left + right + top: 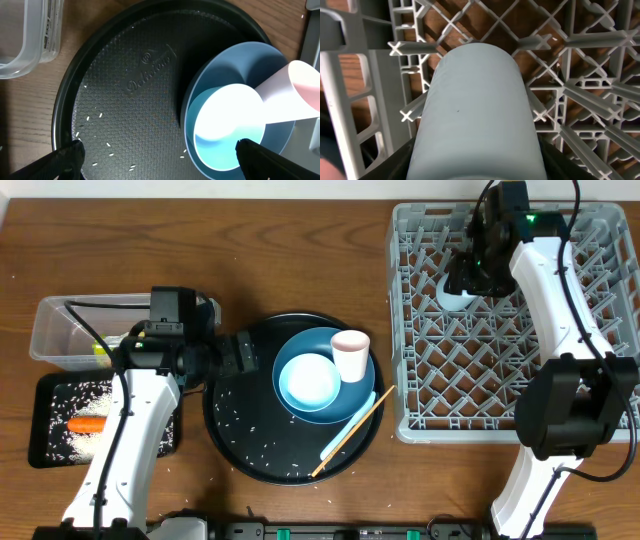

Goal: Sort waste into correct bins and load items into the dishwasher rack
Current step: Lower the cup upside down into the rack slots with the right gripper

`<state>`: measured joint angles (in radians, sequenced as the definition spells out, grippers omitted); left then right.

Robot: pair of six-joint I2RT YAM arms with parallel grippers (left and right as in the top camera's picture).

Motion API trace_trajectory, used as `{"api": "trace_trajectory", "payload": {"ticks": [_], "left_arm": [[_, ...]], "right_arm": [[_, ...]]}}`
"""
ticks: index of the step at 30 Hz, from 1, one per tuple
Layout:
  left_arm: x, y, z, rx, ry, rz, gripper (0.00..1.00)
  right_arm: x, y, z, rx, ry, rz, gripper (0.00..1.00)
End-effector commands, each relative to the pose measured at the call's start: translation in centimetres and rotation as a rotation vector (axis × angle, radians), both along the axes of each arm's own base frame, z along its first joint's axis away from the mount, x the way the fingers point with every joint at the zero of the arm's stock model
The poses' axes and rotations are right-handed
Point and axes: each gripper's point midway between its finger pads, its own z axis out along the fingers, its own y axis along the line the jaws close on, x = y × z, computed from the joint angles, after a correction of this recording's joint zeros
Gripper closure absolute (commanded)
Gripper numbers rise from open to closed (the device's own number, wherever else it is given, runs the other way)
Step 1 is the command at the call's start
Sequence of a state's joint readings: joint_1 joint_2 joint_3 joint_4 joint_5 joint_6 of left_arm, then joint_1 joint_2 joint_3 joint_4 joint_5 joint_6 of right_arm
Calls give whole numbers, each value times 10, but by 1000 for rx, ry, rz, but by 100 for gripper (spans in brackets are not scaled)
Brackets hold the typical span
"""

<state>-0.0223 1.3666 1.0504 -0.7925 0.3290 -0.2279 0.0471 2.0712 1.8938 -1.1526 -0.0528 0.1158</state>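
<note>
My right gripper (466, 280) is down inside the grey dishwasher rack (600, 310), near its back left, shut on the small light-blue cup (475, 110); the cup fills the right wrist view with a dark finger on each side. My left gripper (162, 162) hangs open over the left part of the round black tray (125, 85), holding nothing. On that tray sit the dark-blue plate (365, 385), the pale-blue bowl (308, 380) and the pink cup (350, 355). Chopsticks (355, 430) and a slim white utensil (340, 438) lie beside the plate, at the tray's lower right.
At the far left stand a clear tub (60, 330) with a yellow-green wrapper (100, 348) and a shallow black tray (45, 445) holding a carrot (87, 424) and rice. Loose rice grains (255, 435) dot the round tray. The rack's lattice walls surround my right gripper.
</note>
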Motion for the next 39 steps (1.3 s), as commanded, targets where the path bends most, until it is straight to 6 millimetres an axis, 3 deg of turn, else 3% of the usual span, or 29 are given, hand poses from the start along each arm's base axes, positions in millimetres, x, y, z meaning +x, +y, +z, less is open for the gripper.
{"api": "trace_trajectory", "payload": {"ticks": [1,6,9,17,24,33,39], "left_arm": [[0,3,-1,16,2,0,2],[0,3,-1,16,2,0,2],[0,3,-1,16,2,0,2],[0,3,-1,16,2,0,2],[0,3,-1,16,2,0,2],[0,4,-1,16,2,0,2],[0,3,-1,16,2,0,2]], "right_arm": [[-4,-9,-13,-31,29,0,99],[-5,-9,-19,-31,35,1,86],[-5,-9,-19,-31,33,1,84],[-9,-9,-20,-31,52,1,99],[-10,-7,-18,-21,51,4,99],[-4,-8,7,-19,5,1,99],[-12,-9,8,-25,35,1,99]]}}
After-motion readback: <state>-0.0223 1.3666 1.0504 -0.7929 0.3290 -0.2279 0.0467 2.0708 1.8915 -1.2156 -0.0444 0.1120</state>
